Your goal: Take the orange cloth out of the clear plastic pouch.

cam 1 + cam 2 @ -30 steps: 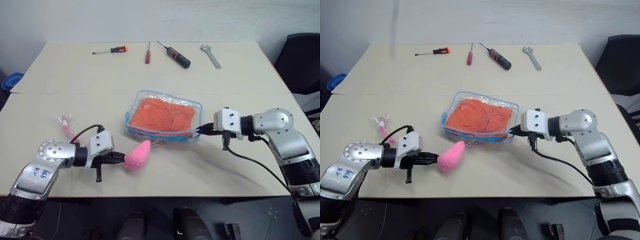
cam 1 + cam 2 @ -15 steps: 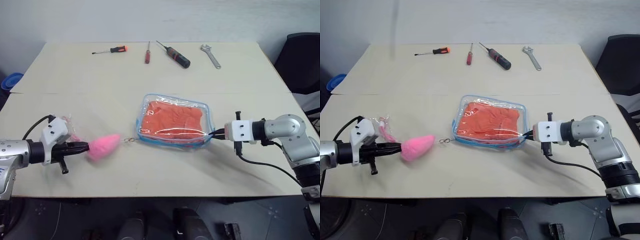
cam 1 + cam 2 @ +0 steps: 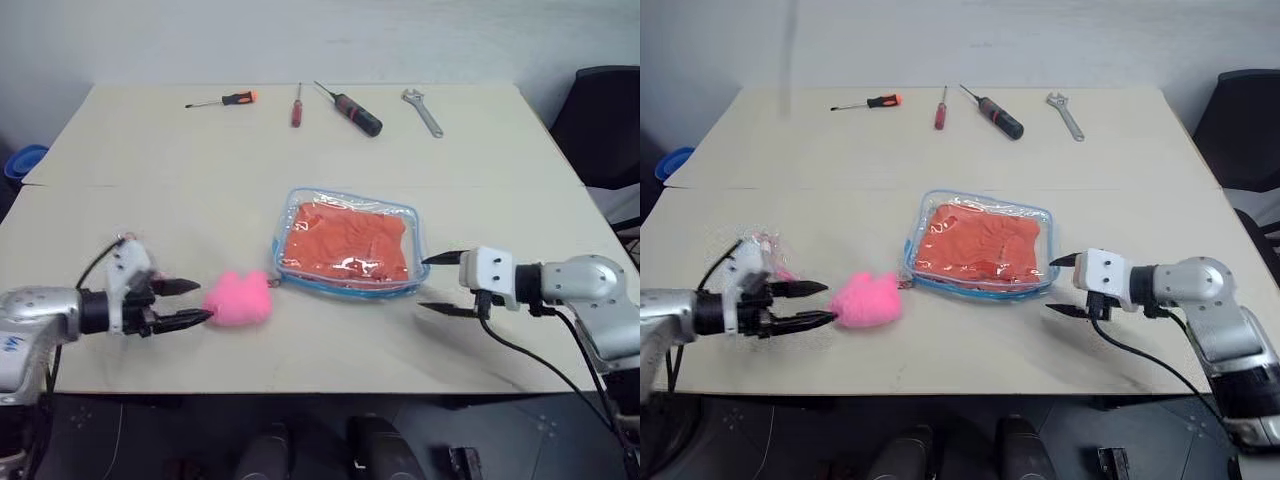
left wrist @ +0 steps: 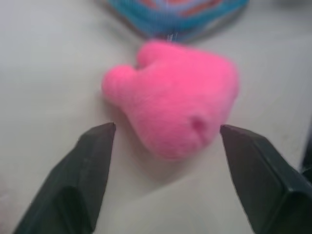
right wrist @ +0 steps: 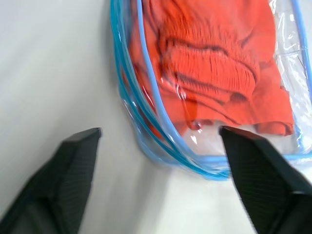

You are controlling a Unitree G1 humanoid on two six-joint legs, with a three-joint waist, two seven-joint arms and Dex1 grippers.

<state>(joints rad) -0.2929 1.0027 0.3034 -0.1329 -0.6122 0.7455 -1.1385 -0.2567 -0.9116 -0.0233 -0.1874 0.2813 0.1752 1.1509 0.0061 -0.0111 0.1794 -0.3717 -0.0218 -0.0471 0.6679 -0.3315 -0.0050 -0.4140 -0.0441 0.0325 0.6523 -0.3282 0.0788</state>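
Well — cloth: orange cloth (image 3: 346,240) inside clear plastic pouch (image 3: 410,215), mid-desk (image 3: 480,160)
Feel: probably soft, light — pinch its ribbed edge
End effectors: left end effector (image 3: 195,303) and right end effector (image 3: 435,284) both spread, empty

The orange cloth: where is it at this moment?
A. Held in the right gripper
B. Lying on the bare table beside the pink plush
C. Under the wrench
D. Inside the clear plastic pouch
D: the orange cloth lies within the blue-trimmed clear plastic pouch, and both grippers are open and empty.
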